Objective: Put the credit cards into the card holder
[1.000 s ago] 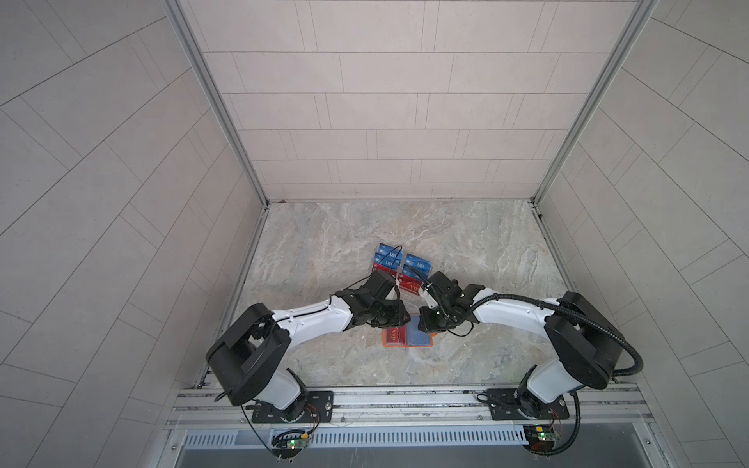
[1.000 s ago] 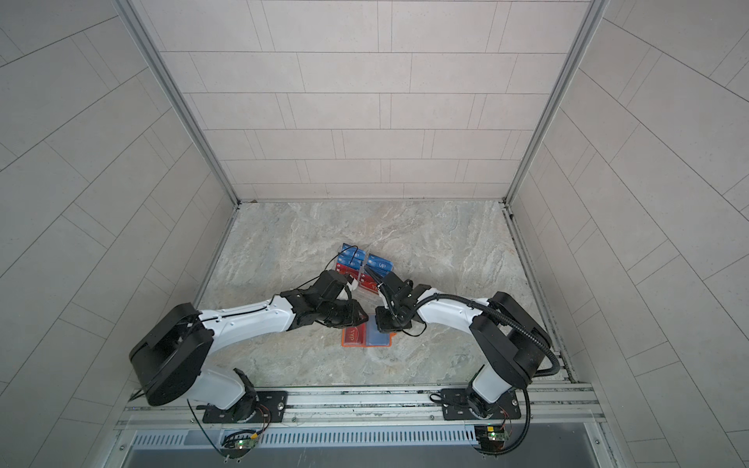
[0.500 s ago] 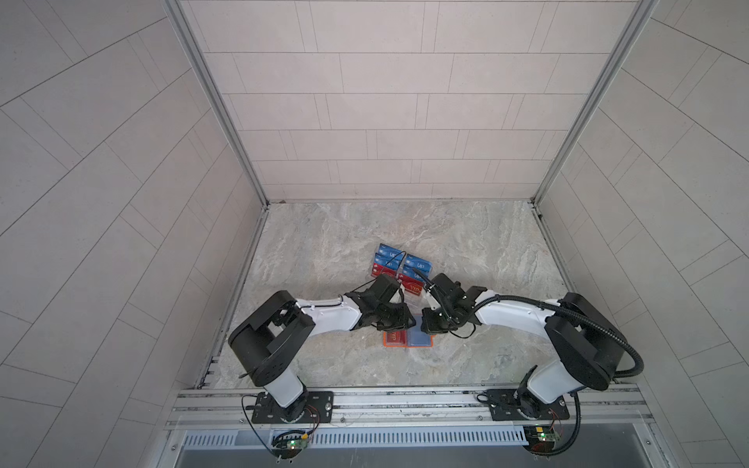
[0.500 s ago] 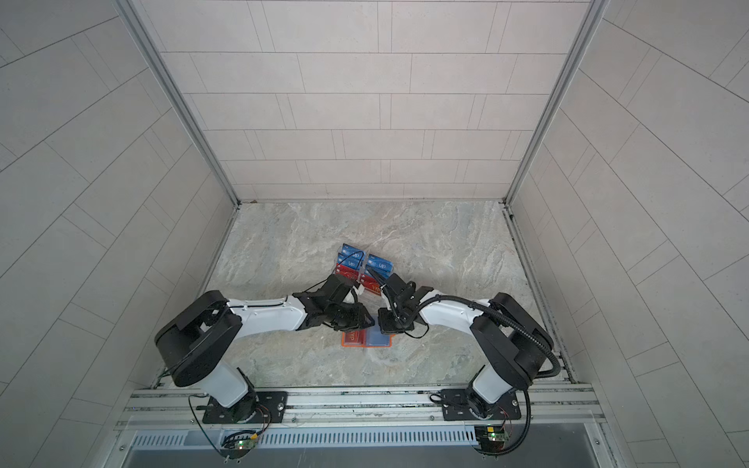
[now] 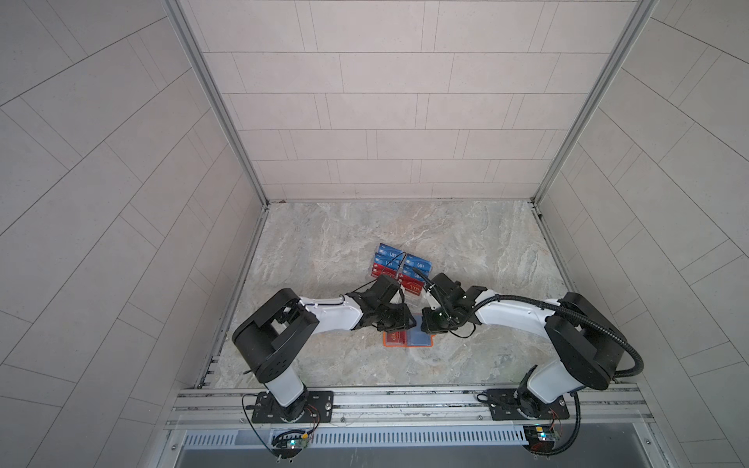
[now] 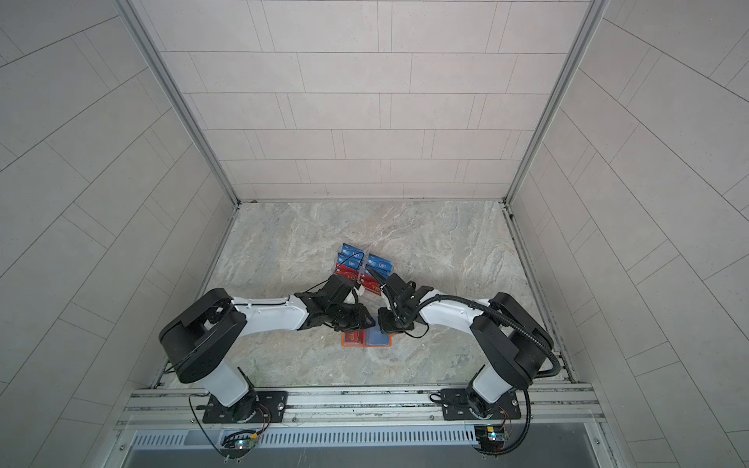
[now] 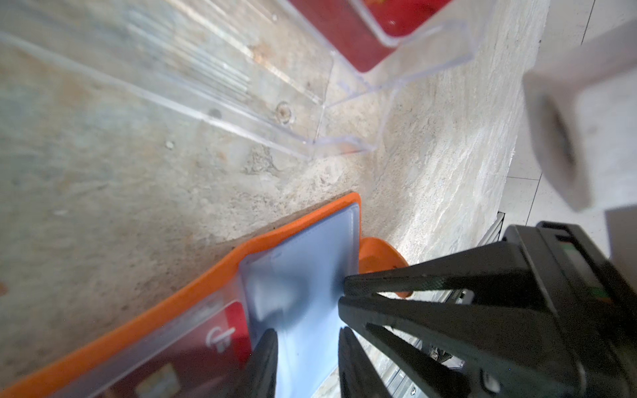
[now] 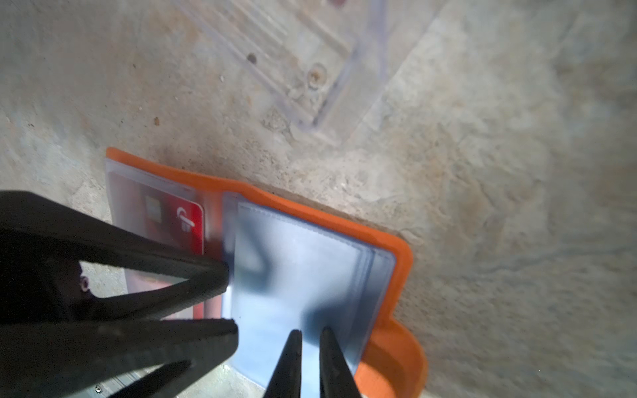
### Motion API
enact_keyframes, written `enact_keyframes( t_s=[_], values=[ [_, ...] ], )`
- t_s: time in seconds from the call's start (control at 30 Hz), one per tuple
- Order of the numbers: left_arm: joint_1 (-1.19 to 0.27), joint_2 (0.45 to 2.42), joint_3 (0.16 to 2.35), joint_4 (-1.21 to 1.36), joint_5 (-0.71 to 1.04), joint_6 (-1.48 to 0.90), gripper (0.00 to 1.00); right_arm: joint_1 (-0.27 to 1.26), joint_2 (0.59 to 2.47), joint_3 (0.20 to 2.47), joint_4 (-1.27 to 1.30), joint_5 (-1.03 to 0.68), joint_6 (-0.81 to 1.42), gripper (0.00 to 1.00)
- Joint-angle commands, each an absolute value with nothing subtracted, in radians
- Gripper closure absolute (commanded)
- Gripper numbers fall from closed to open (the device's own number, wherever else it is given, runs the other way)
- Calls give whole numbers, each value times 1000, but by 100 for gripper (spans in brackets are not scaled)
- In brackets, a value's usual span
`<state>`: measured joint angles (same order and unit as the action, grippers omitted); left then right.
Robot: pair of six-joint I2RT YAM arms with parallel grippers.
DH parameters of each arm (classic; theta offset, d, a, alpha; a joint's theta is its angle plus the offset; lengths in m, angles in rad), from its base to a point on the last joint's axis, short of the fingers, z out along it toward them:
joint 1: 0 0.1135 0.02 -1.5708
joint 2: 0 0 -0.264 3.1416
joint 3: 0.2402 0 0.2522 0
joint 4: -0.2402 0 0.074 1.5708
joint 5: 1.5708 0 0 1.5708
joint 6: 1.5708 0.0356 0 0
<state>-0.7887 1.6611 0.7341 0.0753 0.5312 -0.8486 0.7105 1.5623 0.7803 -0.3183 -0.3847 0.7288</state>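
Observation:
The orange card holder [image 5: 405,347] [image 6: 367,345] lies open on the marble floor in front of both arms. In the wrist views its rim [image 7: 206,275] [image 8: 400,262] frames clear sleeves. A red credit card [image 8: 186,220] [image 7: 224,330] sits in one sleeve, and the facing sleeve [image 8: 303,275] looks blue. My left gripper [image 7: 306,330] [image 8: 229,299] [image 5: 409,322] is open, fingers apart over the blue sleeve's inner edge. My right gripper [image 8: 311,330] [image 7: 342,293] [image 5: 424,324] is almost shut, with only a narrow slit, its tips on that sleeve near the snap tab [image 8: 393,358]. More blue cards [image 5: 391,253] and red cards [image 5: 413,287] stand in racks behind.
Two clear acrylic tiered racks [image 7: 241,86] [image 6: 360,267] stand just beyond the holder, close to both wrists. Tiled walls enclose the floor on three sides. The arms' base rail [image 5: 405,399] runs along the front edge.
The left arm has swung its elbow inward and its jaws have opened a little over the holder. The right gripper stays in place, closed slightly more.

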Motion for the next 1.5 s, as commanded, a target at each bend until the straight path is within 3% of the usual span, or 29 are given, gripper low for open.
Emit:
enact_keyframes(
  t_s=[0.0,0.37,1.47],
  values=[
    [-795,1682,723,68,535,-847,65,706,1577,771,-356,-344,723,84],
    [-794,1694,704,107,555,-871,64,706,1580,772,-346,-348,729,85],
    [-794,1663,478,585,584,-1181,62,706,1573,761,-308,-351,744,85]
  ],
)
